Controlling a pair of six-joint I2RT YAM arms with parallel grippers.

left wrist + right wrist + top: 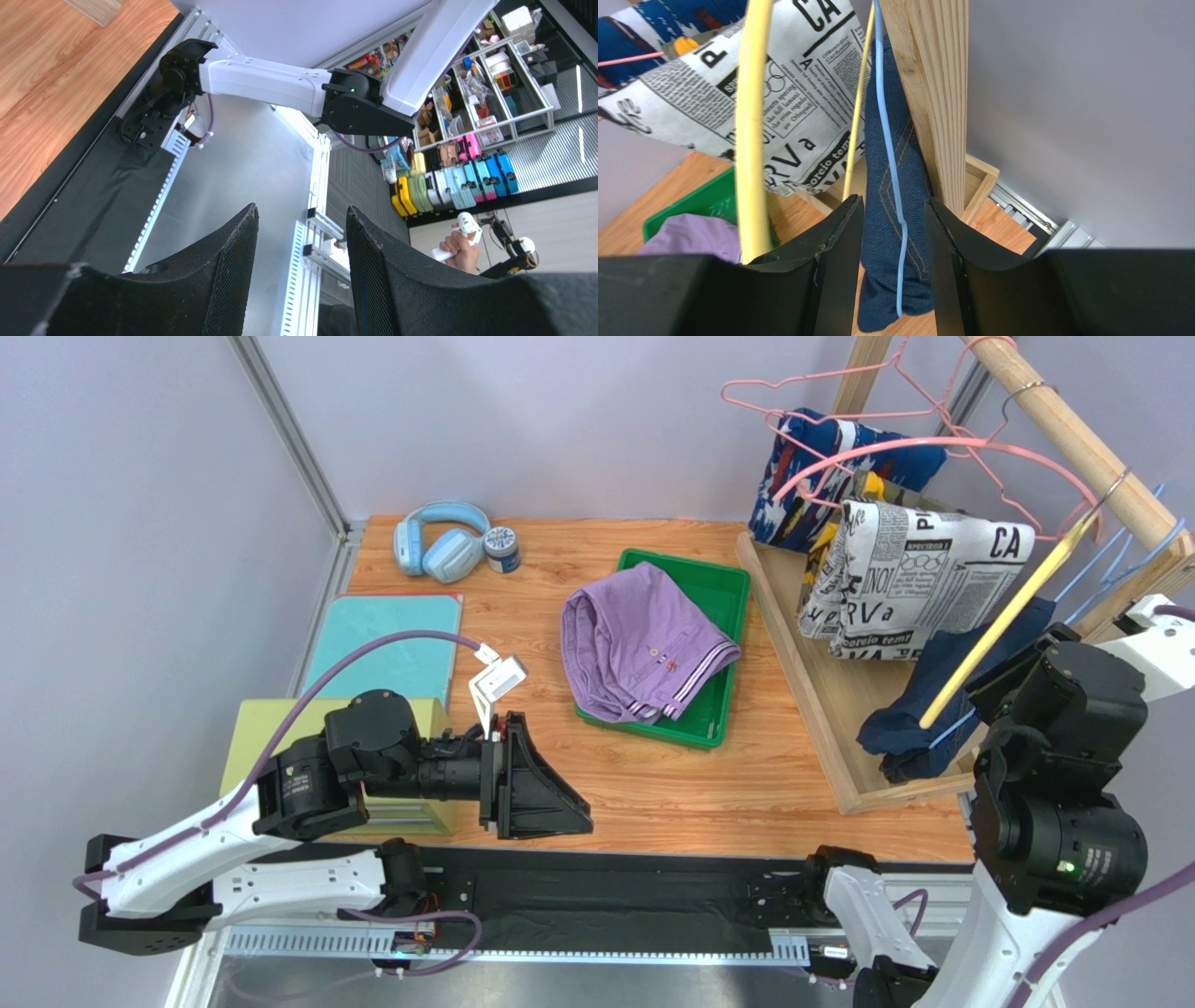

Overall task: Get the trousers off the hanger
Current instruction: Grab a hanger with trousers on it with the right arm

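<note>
Wooden desk (659,777): left claw (300,213) released, empty; right claw (893,201) straddles hanging denim trousers (882,231), cannot tell if clamped.

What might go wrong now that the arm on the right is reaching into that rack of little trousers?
1. The blue hanger wire sits inside the right end effector together with the dark denim trousers. A pinch might catch the wire too, so pulling would drag the hanger instead of freeing the cloth.
2. The yellow hanger runs right beside one finger and may snag.
3. The newsprint trousers hang close and might get tugged along.
</note>
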